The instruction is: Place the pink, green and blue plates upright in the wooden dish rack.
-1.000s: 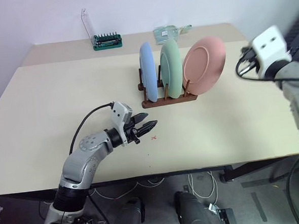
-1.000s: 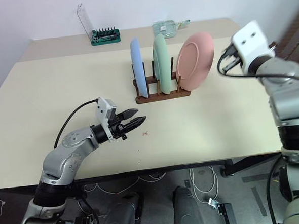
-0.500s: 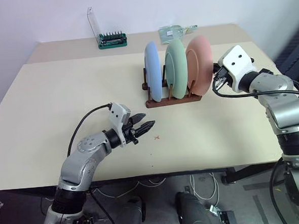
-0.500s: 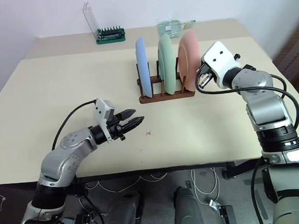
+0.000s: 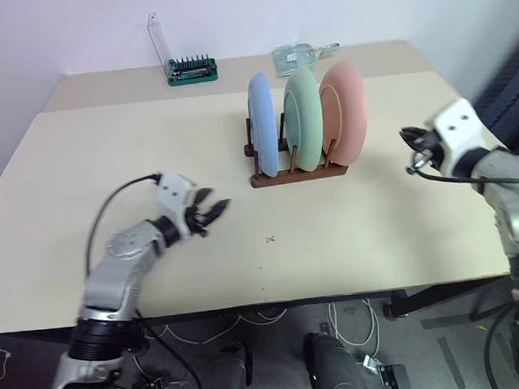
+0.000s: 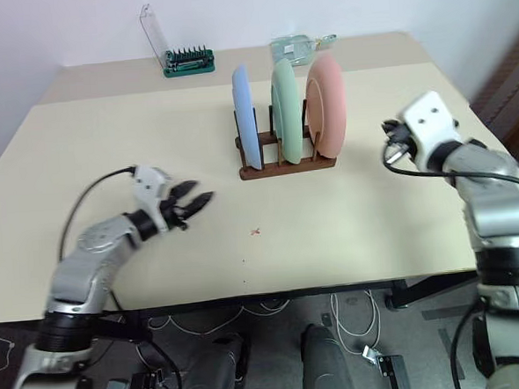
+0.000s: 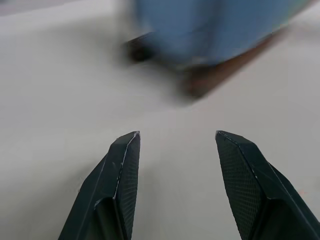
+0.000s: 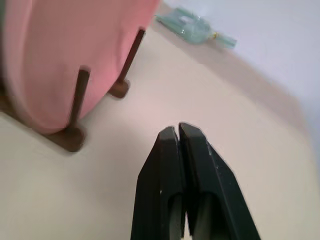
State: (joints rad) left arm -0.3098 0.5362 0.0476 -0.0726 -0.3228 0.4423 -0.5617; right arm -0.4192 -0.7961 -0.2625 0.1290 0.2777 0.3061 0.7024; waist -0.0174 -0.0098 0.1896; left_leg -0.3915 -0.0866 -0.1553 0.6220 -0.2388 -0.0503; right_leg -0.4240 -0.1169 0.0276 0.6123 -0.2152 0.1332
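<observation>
We find no legible text, label, brand or number on any item, and the only sign we can identify is a small red cross mark on the bare surface of the table.

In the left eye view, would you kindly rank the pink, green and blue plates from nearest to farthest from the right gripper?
1. Pink plate: the rack's right end, facing the right gripper.
2. Green plate: middle slot.
3. Blue plate: the left end, farthest.
</observation>
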